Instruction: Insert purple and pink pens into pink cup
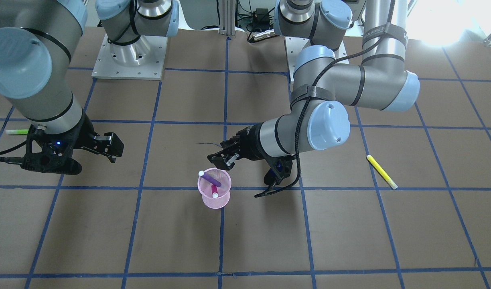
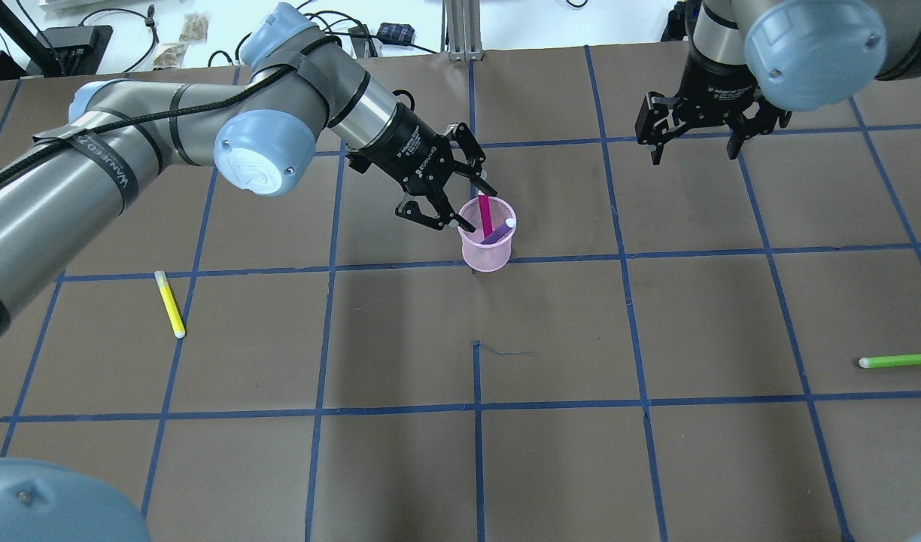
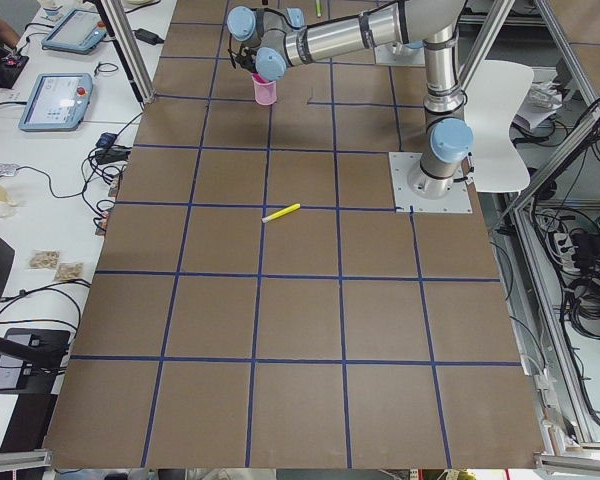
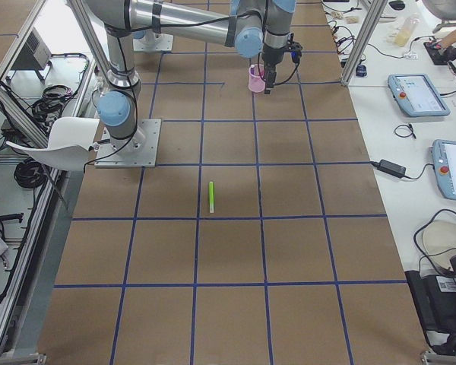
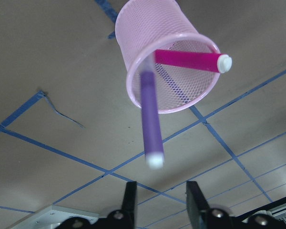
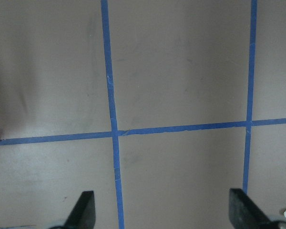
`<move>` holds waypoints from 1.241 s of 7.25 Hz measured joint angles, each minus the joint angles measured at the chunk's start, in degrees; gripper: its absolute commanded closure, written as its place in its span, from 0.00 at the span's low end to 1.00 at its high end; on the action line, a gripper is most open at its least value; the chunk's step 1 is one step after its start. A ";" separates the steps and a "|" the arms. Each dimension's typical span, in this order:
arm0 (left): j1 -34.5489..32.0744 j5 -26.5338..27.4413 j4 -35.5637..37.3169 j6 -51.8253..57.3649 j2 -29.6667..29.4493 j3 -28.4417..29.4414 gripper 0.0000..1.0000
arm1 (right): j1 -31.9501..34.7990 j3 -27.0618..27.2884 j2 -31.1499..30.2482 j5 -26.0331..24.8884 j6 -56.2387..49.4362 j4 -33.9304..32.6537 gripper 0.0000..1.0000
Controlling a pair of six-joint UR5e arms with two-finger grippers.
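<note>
Closest to the lens in the left wrist view, the left fingers (image 5: 129, 200) stand spread apart with nothing between them. They point at the cup (image 5: 152, 38). The purple pen (image 5: 150, 114) slants out of the cup toward them, its white cap blurred.

The cup is pink mesh and stands upright near the middle of the desk (image 2: 400, 346), at a crossing of blue tape lines. Both pens are inside it. The pink pen (image 2: 484, 214) leans on the rim and the purple pen crosses it at a lower angle. Each has its white-capped end above the rim.

From overhead, the left fingers sit just beside the cup's rim on its left side. They do not touch it.

The right fingers (image 6: 86, 210) are wide open and hold nothing. They hang over bare desk well to the cup's right, toward the far edge.

A yellow pen (image 2: 169, 303) lies toward the left edge and a green pen (image 2: 901, 360) toward the right edge, both well apart from the cup.
</note>
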 measured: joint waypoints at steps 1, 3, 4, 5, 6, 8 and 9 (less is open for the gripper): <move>0.13 0.08 0.00 -0.51 0.53 0.54 0.00 | 0.00 0.28 0.00 0.00 0.03 -0.02 0.00; 0.30 2.45 0.02 -0.15 2.12 3.32 0.00 | 0.00 0.49 0.00 0.00 0.01 -0.03 0.00; 0.60 5.25 -0.13 0.84 3.22 5.07 0.00 | 0.00 0.49 0.00 0.00 0.01 -0.03 0.00; 1.19 8.29 -0.61 2.94 4.48 6.19 0.00 | 0.00 0.49 -0.02 0.00 0.01 -0.07 0.00; 1.71 11.86 -1.59 6.97 6.01 6.59 0.00 | 0.00 0.49 -0.05 0.02 0.00 -0.18 0.00; 2.39 19.67 -6.07 19.64 9.25 6.68 0.00 | 0.01 0.49 -0.17 0.07 0.02 -0.37 0.00; 2.56 24.22 -7.58 26.55 10.65 6.51 0.00 | 0.05 0.49 -0.24 0.11 0.06 -0.40 0.00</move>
